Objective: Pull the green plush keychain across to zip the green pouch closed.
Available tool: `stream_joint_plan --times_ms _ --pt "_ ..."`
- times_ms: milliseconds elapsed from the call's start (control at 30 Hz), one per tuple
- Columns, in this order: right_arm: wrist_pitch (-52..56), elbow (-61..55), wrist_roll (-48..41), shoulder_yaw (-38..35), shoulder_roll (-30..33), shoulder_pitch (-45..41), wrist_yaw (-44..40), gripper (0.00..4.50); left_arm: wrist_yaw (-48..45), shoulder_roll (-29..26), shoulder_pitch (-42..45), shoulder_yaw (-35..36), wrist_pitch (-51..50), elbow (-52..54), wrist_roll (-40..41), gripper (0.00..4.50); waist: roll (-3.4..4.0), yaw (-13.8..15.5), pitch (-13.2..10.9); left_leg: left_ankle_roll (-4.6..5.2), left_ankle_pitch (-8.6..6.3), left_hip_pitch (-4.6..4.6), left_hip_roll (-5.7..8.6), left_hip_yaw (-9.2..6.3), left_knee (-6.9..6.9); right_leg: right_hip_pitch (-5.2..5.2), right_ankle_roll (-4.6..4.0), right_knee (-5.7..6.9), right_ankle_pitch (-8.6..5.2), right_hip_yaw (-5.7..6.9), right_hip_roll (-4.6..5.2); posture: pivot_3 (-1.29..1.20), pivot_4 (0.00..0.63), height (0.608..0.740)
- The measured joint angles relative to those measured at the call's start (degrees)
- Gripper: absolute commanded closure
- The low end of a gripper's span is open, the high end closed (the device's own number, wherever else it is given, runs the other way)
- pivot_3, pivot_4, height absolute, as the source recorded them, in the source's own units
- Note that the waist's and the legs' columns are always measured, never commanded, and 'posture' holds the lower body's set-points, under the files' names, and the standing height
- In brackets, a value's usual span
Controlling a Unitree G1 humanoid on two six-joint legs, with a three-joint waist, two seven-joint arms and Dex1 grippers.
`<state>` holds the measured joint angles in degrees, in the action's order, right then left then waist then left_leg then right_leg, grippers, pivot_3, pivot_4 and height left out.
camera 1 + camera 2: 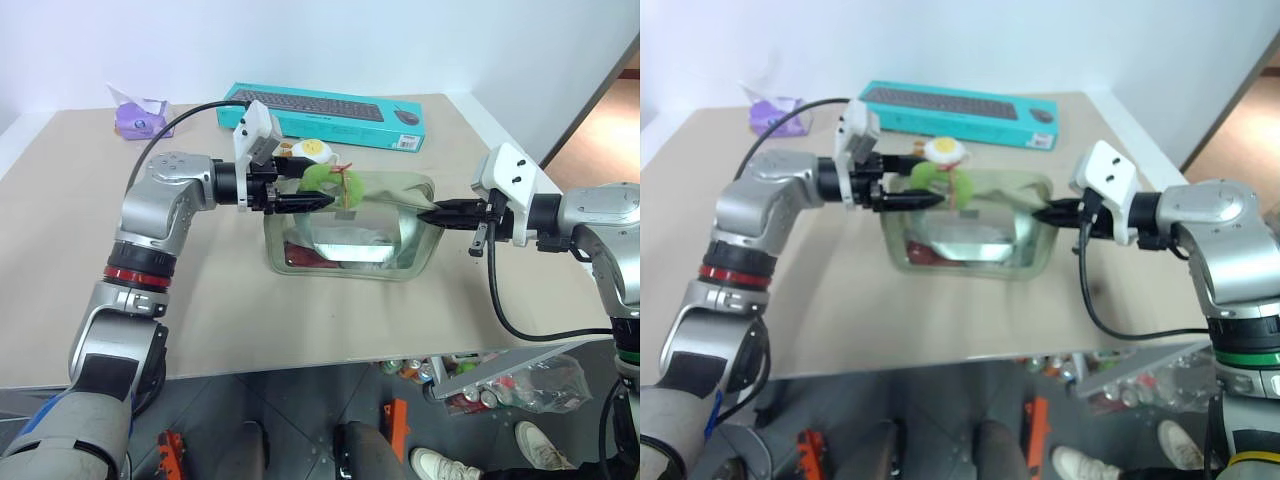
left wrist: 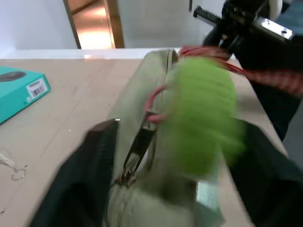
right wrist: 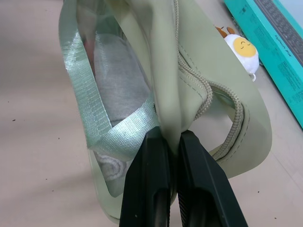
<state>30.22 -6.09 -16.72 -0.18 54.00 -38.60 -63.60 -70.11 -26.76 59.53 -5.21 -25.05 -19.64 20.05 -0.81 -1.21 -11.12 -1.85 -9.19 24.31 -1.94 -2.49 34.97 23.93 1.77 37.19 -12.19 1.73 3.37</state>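
A beige table (image 1: 300, 310) is seen beneath both arms. A teal keyboard box (image 1: 330, 115) lies beyond the left claw (image 1: 325, 201), at the table's far edge, and a purple tissue pack (image 1: 140, 115) is set near the far left corner. The pouch (image 1: 350, 235) stands between the two claws, its clear panel facing the camera with items seen inside. The right claw (image 3: 174, 156) is clenched on the pouch's end fabric, next to a strap handle (image 3: 102, 132). The left claw is held level at the pouch's top, near the other end; its fingers are spread and nothing is gripped. The keychain (image 2: 203, 123) hangs just ahead of the left claw's fingertips, tied by a reddish cord to the zipper pull (image 2: 137, 151). A yellow-and-white plush (image 1: 310, 149) sits just behind the left claw.
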Motion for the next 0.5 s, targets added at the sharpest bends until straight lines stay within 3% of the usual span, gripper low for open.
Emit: stream_joint_plan --times_ms 300,500 --pt "-0.73 0.12 0.09 0.03 -0.38 -0.04 0.00 4.50 -3.35 -7.98 -0.78 -0.28 0.10 1.01 -1.42 0.47 0.00 -0.03 0.00 0.01 -0.01 0.00 -0.02 0.01 0.00 0.00 0.00 0.00 0.00 -0.01 0.00 0.00 0.150 0.740" --pt "-1.41 1.32 0.20 0.60 -1.26 -0.85 -0.16 4.50 -3.40 -11.13 -6.68 1.24 -5.90 9.55 1.47 0.47 0.00 -0.36 0.00 0.02 -0.01 0.00 -0.10 0.04 0.00 0.02 -0.01 0.00 0.00 -0.04 -0.06 0.00 0.150 0.740"
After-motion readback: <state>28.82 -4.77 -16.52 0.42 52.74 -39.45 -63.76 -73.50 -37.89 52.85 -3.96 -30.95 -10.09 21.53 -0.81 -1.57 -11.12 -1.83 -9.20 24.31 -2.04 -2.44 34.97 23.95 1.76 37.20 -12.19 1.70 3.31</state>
